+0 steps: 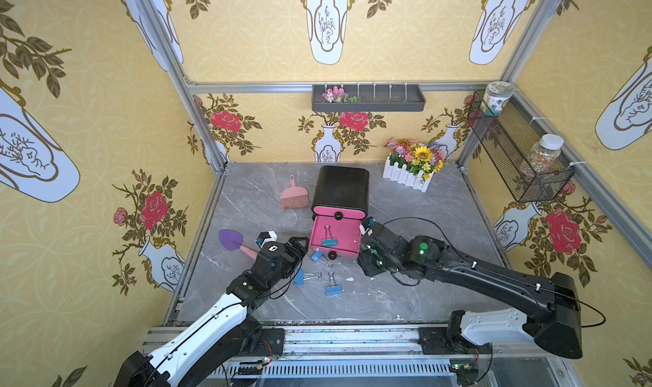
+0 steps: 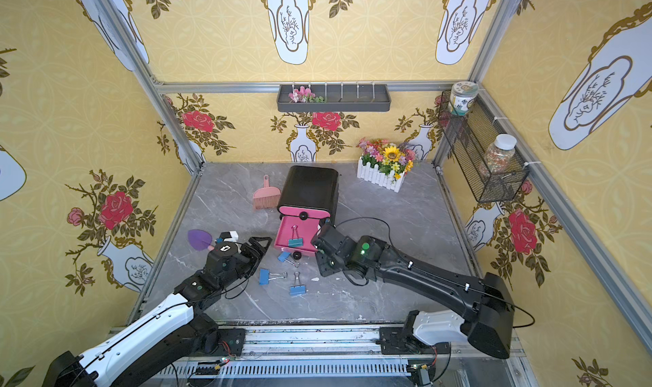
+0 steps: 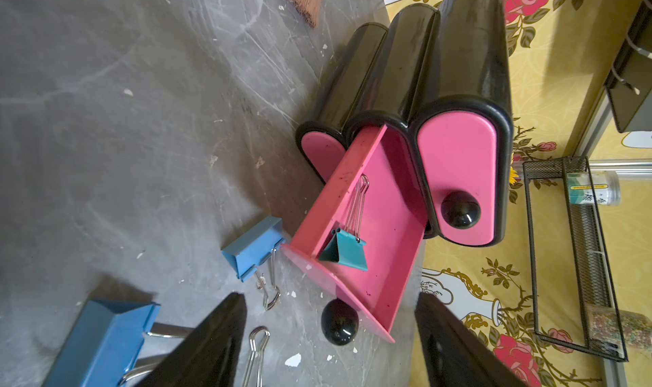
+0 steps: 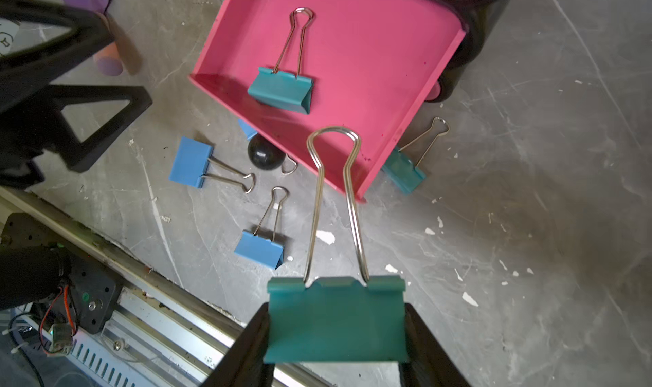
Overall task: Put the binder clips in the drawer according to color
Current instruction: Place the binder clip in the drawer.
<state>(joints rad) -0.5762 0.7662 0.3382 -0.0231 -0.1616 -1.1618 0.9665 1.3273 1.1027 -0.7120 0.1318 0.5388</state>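
**Clip sorting: drawer open, one teal clip in the grip**

Right gripper (image 4: pixel 337 332): pinching the held clip (image 4: pixel 335 318), teal, by the two ends of its body, wire handles pointing toward the drawer (image 4: pixel 370 50). Hanging just off the drawer's front corner, seemingly clear of the table (image 4: pixel 529 191), height hard to judge from the wrist view.

Left gripper (image 3: pixel 331 299): standing spread and empty, gripping nothing. Hovering just beside the drawer's front, close to its black knob (image 3: pixel 339 322).

Drawer: pink, standing pulled out from the middle slot of the black cabinet (image 1: pixel 340 186), with the slots above and below it shut.

Drawer clip (image 1: pixel 328 241): teal, lying inside the drawer, body toward the front wall, handles toward the cabinet.

Corner clip (image 4: pixel 404 173): teal, lying on the table at the drawer's side, partly hidden by its edge. Showing only in the right wrist view.

Blue clips, three, all lying on the table in front of the drawer:
- first blue clip (image 1: pixel 317 257), sitting just beside the knob
- second blue clip (image 1: pixel 299 276), sitting near the left gripper
- third blue clip (image 1: pixel 332 290), sitting nearest the front rail

Elsewhere on the table, well apart from the clips:
- pink brush (image 1: pixel 294 196), lying beside the cabinet
- purple spade (image 1: pixel 231 239), lying behind the left arm
- flower box (image 1: pixel 412 166), standing at the back wall
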